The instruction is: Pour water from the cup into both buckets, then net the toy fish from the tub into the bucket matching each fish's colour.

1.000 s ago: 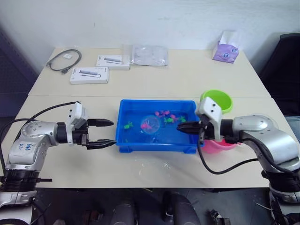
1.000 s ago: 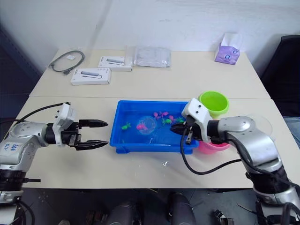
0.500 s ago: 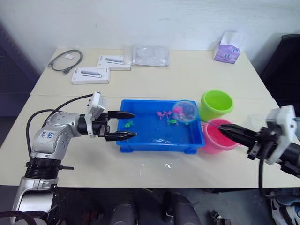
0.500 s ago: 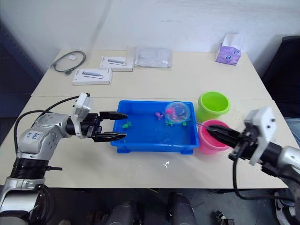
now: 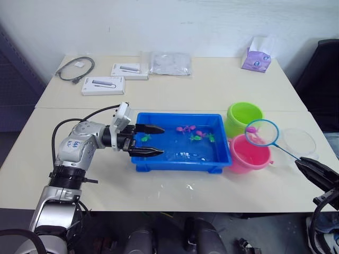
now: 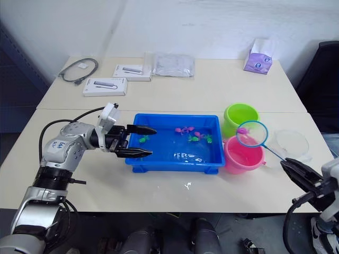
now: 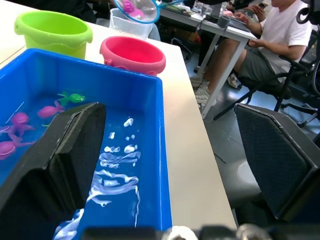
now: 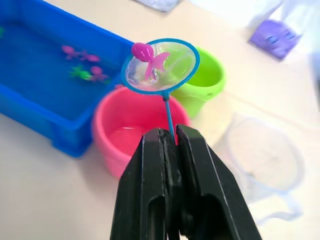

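The right gripper [image 8: 167, 150] is pinching the thin stick of the net [image 8: 161, 66] between its two black fingers, which are pressing tight on it. The net's round blue ring is hanging over the pink bucket [image 5: 248, 153], and a little pink fish [image 8: 150, 59] is lying on the fine see-through mesh. The pink bucket is round and smooth, and it is holding a bit of water. The lime green bucket [image 5: 244, 117] is standing just behind it, touching or almost touching it.

The blue tub [image 5: 181, 143] is a flat box shape with a shiny rim, and it is sitting just beside both buckets on the pale table [image 5: 212, 90]. Water is glinting in it. Small pink fish [image 5: 185, 129] and green fish [image 5: 197, 138] are floating near its far side.

The left gripper [image 5: 147, 141] is reaching over the tub's left end with its two fingers spread apart, holding nothing. One finger is over the water and the other is over the near rim.

The clear cup [image 5: 299, 142] is standing on the table to the right of the pink bucket. It is round, wide and see-through.

At the back of the table, two flat white boxes [image 5: 103, 85], a grey cable [image 5: 75, 69], a crinkly clear bag [image 5: 169, 62] and a purple tissue pack [image 5: 255, 54] are lying.
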